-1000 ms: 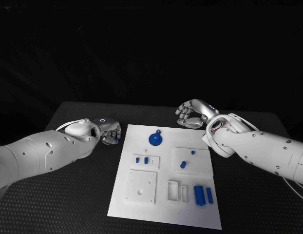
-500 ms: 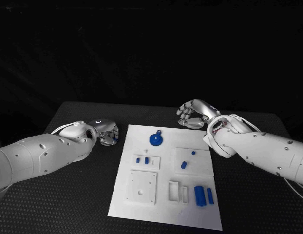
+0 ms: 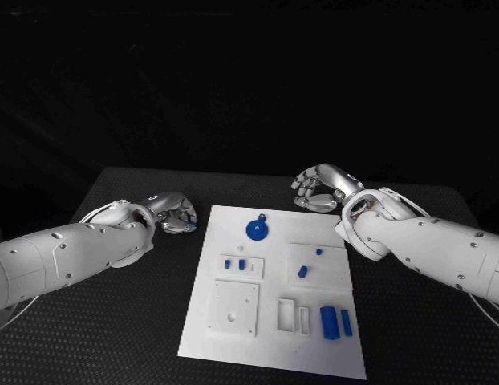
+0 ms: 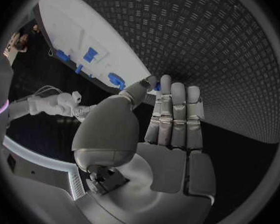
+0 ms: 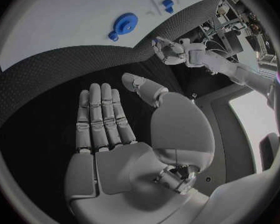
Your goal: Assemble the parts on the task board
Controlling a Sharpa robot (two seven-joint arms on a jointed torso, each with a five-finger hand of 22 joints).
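Head view: the left (image 3: 176, 213) hand is held closed, and the right part open and empty, beside the board (image 3: 275, 353). Loose parts (image 3: 335, 321) could be scattered by a careless reach.

A black table (image 3: 123, 321) with a diamond-textured surface.

One board (image 3: 275, 321) lay on one desk (image 3: 123, 321). On it were seven blue parts: one disc (image 3: 255, 229), two bars (image 3: 327, 321), and four small pieces (image 3: 302, 271). Two robot hands (image 3: 176, 213) flanked it.
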